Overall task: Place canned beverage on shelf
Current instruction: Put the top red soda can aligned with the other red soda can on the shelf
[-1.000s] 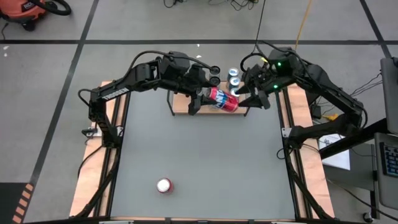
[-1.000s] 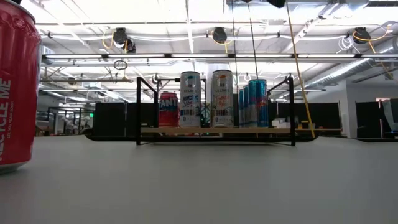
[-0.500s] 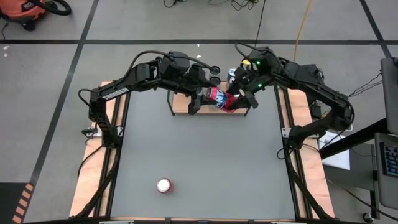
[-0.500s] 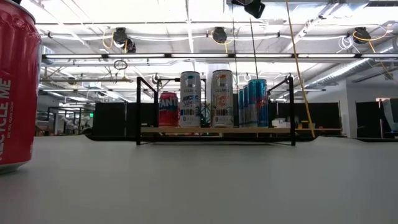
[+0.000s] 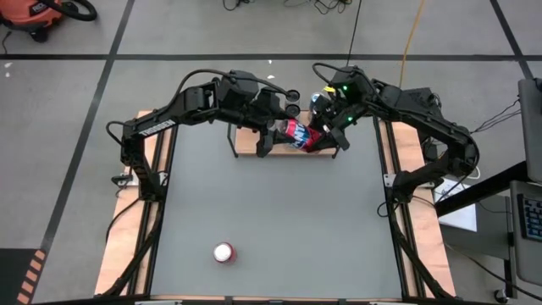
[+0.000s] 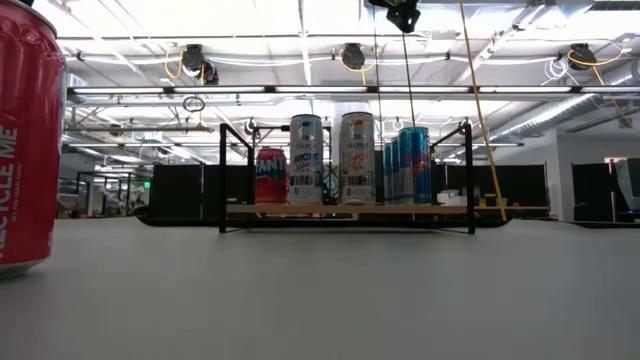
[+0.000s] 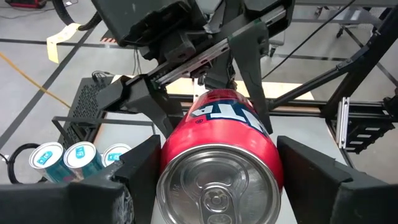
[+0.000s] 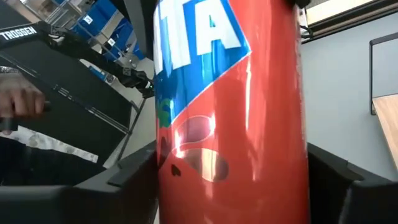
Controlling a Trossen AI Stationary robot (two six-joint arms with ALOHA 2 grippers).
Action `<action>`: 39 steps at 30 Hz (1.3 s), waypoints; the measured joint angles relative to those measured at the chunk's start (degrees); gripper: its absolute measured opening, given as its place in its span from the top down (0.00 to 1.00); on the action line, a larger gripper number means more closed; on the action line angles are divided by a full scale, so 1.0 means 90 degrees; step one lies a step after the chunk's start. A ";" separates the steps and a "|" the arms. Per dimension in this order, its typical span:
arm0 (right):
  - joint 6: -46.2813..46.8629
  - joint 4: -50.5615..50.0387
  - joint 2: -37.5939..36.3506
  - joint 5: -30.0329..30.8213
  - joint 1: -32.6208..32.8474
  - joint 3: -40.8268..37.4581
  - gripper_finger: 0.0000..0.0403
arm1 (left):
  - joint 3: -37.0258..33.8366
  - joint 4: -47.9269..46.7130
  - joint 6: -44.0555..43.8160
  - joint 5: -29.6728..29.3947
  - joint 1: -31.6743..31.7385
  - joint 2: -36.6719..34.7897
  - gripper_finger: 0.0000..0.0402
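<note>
We see the left claw closed round a red can, its two dark fingers pressed to either side of the round body; the can lies tilted, almost on its side, above the shelf. From the left wrist the can's silver lid with its pull tab faces us, smooth metal against the glossy red, white and blue skin.

The right claw sits at the can's other end, its fingers partly apart and flanking the can on both sides; we cannot tell whether they press on it or only stand close. In the right wrist view the can fills the space between them, shiny and cylindrical.

Under both claws the shelf is a light-wood board with thin black rod frames at its ends. In the low view it carries a short red can, two tall pale cans and slim blue cans, all upright. Well away from both claws, a lone can stands on the flat grey surface
</note>
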 joint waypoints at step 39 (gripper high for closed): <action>-0.0417 0.0019 -0.0138 0.0351 -0.0296 -0.0005 0.38 | 0.0000 0.0058 -0.3843 -0.0064 0.0320 0.0193 0.04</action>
